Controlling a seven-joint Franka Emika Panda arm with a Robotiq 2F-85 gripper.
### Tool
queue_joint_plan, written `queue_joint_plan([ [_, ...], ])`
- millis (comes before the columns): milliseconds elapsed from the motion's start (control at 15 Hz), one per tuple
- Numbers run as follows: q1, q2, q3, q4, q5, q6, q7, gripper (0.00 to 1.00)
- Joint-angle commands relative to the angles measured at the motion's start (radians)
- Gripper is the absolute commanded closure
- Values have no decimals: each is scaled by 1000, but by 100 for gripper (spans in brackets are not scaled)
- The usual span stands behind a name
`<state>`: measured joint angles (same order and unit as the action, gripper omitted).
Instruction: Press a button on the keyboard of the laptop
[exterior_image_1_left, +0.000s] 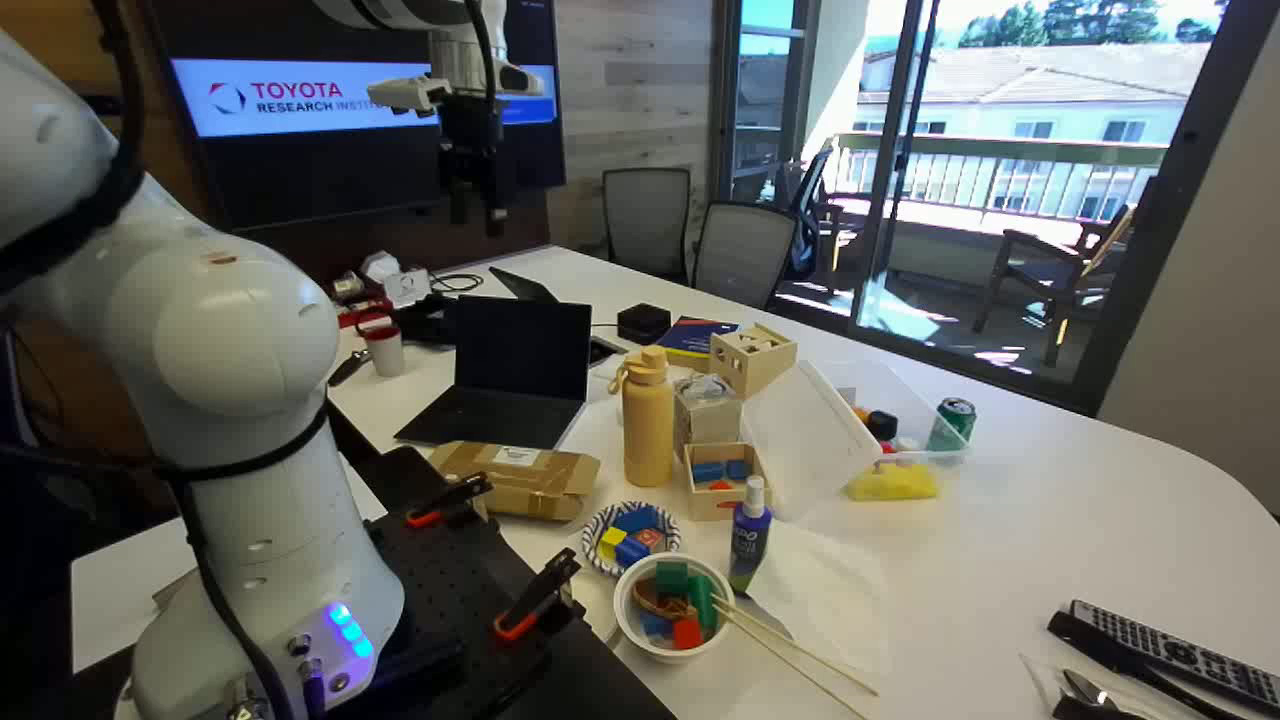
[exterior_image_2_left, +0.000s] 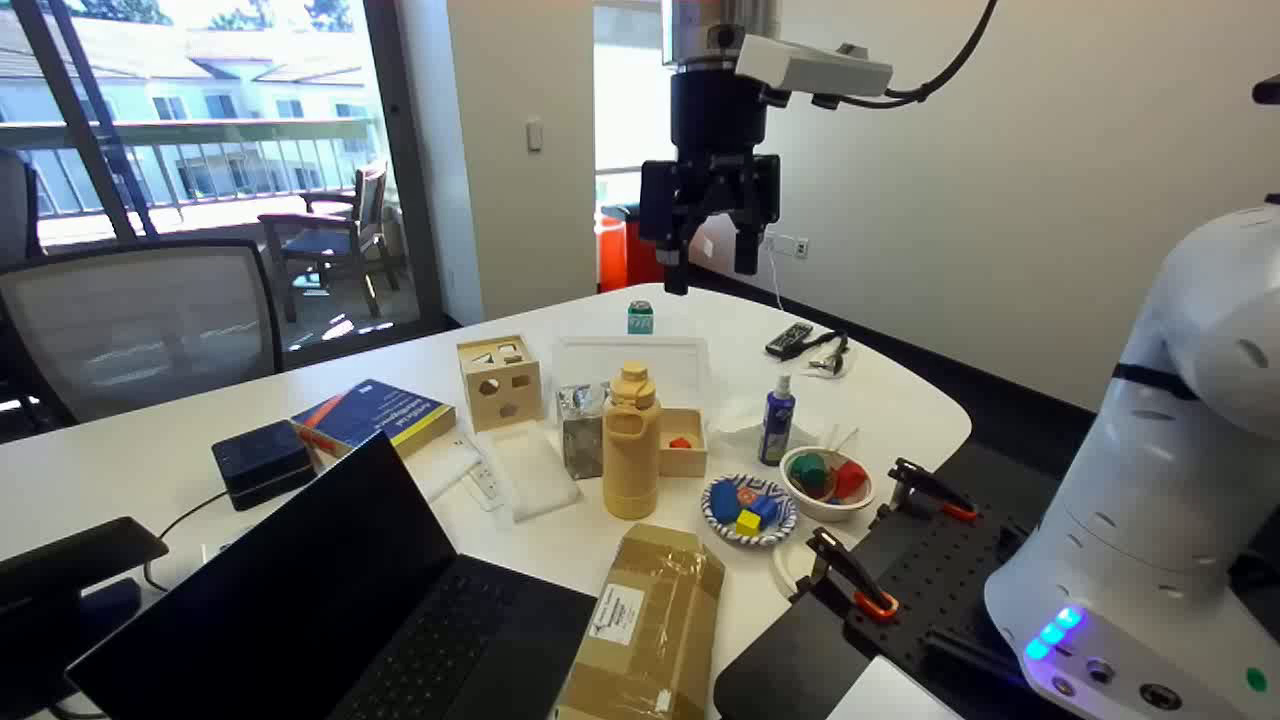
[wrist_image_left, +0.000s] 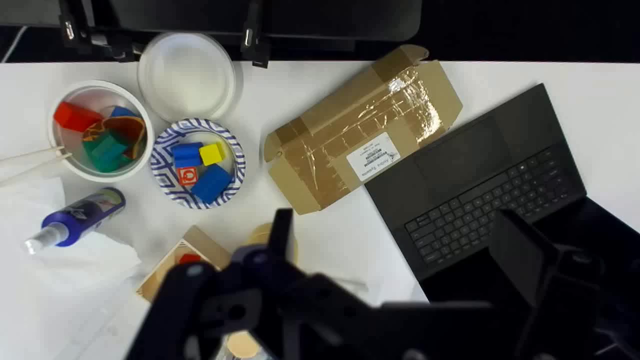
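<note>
A white table (wrist_image_left: 300, 85) is filling most of the wrist view. At its left a bowl (wrist_image_left: 95, 89) is holding coloured blocks (wrist_image_left: 77, 117); next, a patterned plate (wrist_image_left: 162, 167) is carrying more of them; then a taped cardboard box (wrist_image_left: 360, 125) is lying aslant. The gripper (exterior_image_2_left: 711, 275) is hanging high above the clutter, its fingers (exterior_image_2_left: 676, 275) standing apart with nothing showing between them. Farthest right, the unfolded laptop (wrist_image_left: 462, 155) is resting close beside the cardboard box, its keyboard (wrist_image_left: 490, 205) slanting, the long axis climbing rightward in the wrist view. That keyboard is appearing right of the middle of the gap, the right-hand finger there just overlapping its edge near the screen. I am judging that the coming move is turning on this offset: shifting toward the laptop, then descending far, probably with the fingers brought together for a single key.
</note>
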<state>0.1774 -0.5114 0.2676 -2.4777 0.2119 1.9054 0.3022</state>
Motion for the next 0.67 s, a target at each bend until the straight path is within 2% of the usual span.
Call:
queue_joint_plan([
  [0, 5, 1, -5, 1, -3, -1, 2, 0],
  [67, 5, 42, -7, 5, -1, 31, -20, 0],
  [333, 31, 300, 15, 24, -27, 357, -179, 0],
  [600, 35, 577, 46, 88, -182, 574, -131, 0],
])
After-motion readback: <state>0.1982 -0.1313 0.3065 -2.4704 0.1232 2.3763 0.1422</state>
